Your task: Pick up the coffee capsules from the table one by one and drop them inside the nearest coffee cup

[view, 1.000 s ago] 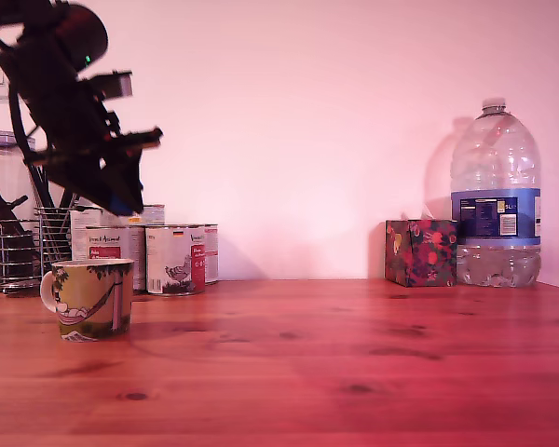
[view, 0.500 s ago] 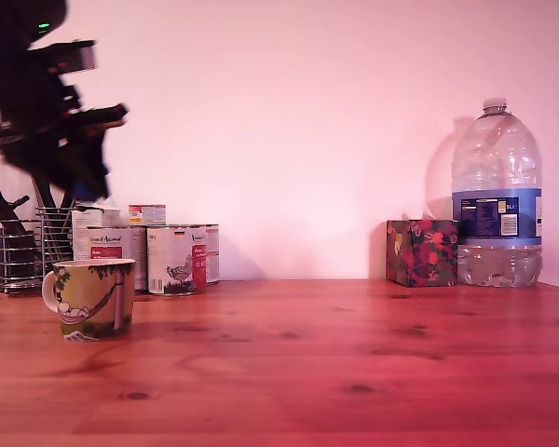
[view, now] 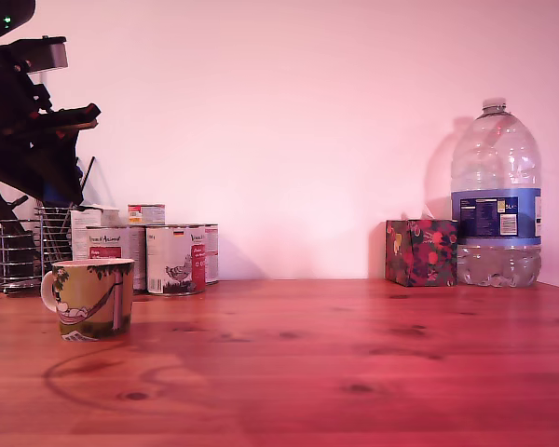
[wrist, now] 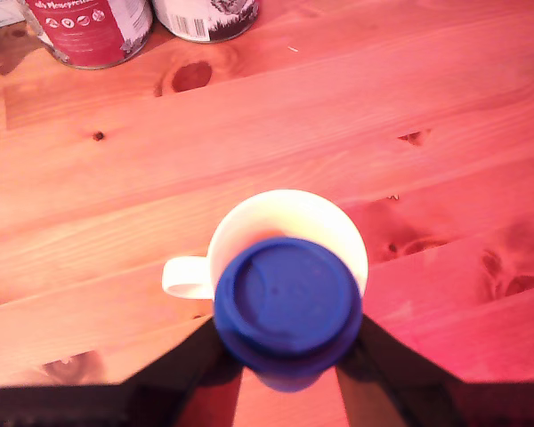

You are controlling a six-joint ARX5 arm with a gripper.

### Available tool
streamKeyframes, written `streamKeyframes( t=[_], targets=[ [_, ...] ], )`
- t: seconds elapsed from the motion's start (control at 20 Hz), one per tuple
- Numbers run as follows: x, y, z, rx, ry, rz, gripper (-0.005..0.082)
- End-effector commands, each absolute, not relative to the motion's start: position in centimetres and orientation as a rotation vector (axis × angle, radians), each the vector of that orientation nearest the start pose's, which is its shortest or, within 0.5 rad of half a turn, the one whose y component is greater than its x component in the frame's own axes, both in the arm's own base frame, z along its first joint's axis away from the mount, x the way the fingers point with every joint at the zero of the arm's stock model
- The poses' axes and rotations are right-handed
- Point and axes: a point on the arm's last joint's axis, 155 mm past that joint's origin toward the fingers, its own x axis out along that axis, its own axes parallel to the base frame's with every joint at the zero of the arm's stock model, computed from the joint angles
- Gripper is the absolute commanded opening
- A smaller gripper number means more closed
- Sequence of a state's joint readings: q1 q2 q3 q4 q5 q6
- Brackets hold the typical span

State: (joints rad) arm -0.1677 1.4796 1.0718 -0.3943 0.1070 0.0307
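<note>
In the wrist view my gripper (wrist: 287, 360) is shut on a blue coffee capsule (wrist: 287, 307), whose round face hangs over the white inside of the coffee cup (wrist: 285, 206); the cup's handle sticks out sideways. In the exterior view the yellow-green cup (view: 87, 298) stands on the reddish-brown table (view: 354, 354) at the exterior view's left. The dark arm with my gripper (view: 63, 191) hangs well above the cup, over its left part. The capsule is lost in the arm's silhouette there. No other capsule shows on the table.
Several white-labelled tin cans (view: 175, 259) stand behind the cup, two of them also in the wrist view (wrist: 93, 31). A wire utensil holder (view: 56, 237) is at the far left. A floral box (view: 421, 252) and a large water bottle (view: 496, 200) stand at the back right.
The arm has swung toward the exterior view's left and slightly upward, from above the cup's right side to over its left part. The cup has stayed in place.
</note>
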Motion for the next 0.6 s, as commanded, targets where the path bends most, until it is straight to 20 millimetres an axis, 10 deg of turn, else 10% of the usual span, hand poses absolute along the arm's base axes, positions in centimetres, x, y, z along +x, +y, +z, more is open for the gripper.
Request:
streamKeyframes(
  t=[0.0,0.55],
  targets=[
    [40.8,-8.9,14.0,0.057,0.804,-0.271,0.0196],
    [42.2,-10.4,13.0,0.078,0.906,-0.299,0.0196]
  ],
)
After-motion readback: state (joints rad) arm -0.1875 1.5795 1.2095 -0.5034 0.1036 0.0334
